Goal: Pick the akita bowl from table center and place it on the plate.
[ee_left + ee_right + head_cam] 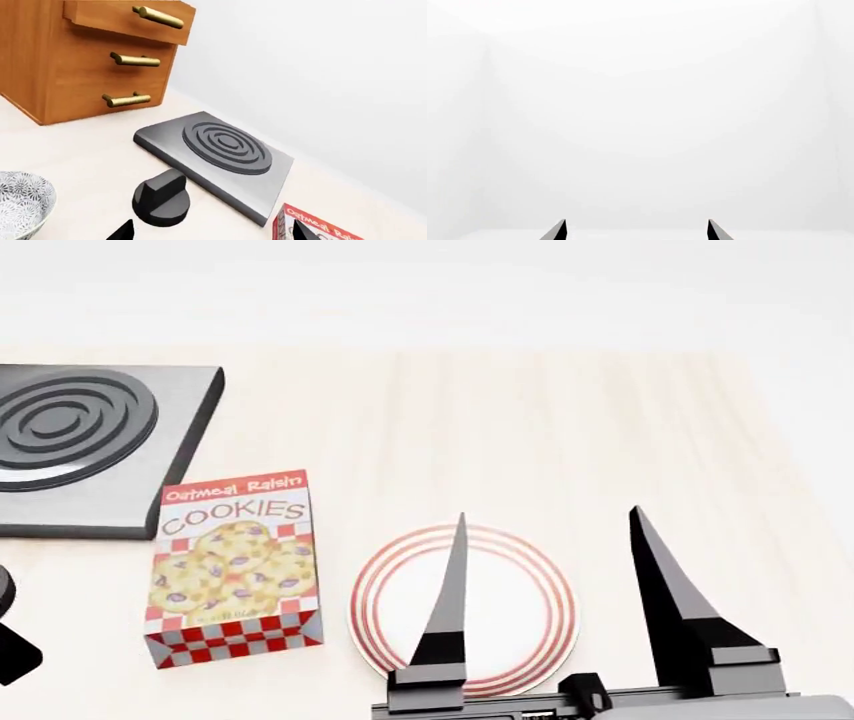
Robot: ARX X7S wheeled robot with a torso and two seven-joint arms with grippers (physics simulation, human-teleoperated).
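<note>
Near the counter's front edge, my right gripper point(547, 515) hangs over the plate point(465, 610), jaws spread and empty. My left gripper point(210, 231) is likewise released; the akita bowl point(20, 200) sits just beside it, ungrasped. Next I must close on its rim.

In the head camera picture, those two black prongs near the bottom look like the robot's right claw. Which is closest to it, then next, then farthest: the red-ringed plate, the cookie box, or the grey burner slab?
From the right gripper, in the head view:
1. The plate, directly under its prongs.
2. The cookie box, left of the plate.
3. The burner slab, far left, behind the box.
</note>
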